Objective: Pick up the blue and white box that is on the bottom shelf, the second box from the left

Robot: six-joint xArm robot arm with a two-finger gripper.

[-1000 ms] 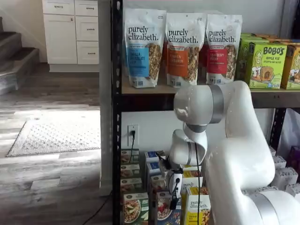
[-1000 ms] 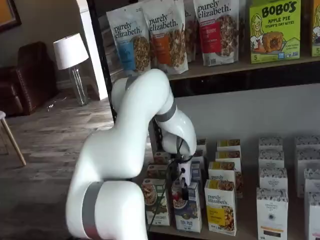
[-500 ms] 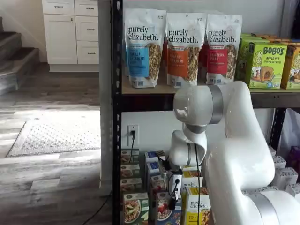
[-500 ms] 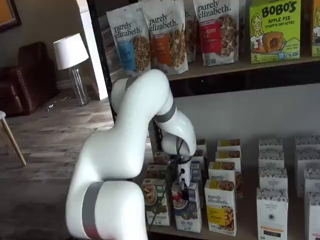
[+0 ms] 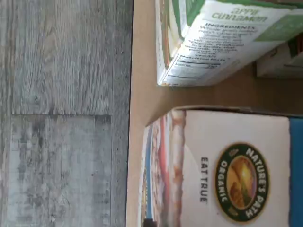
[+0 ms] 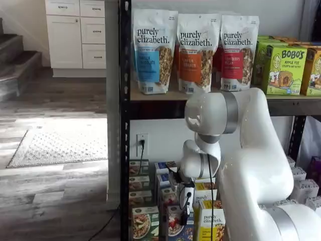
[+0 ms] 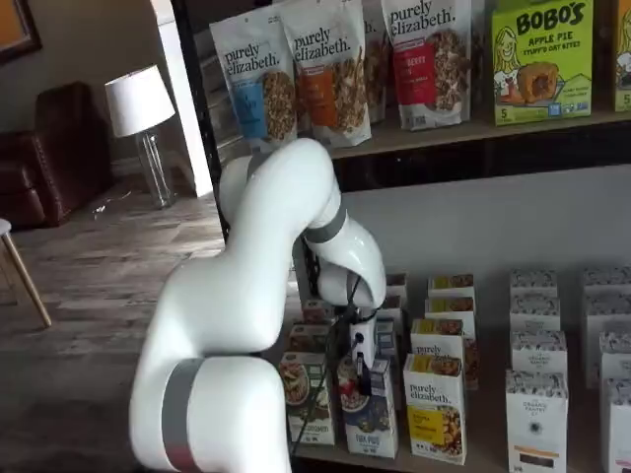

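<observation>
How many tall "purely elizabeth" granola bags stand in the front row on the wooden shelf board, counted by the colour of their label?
Tall white granola bag with blue label: 1
Tall white granola bag with orange label: 1
Tall white granola bag with red label: 1
Total: 3

Wrist view, looking down. The white top of the blue and white box (image 5: 227, 170) (printed "Nature's Path Organic" and "Eat True") fills the frame's near part. Beside it stands a green box (image 5: 213, 42), apart, on the tan bottom shelf (image 5: 142, 71); grey plank floor (image 5: 61, 113) lies beyond its edge.
</observation>
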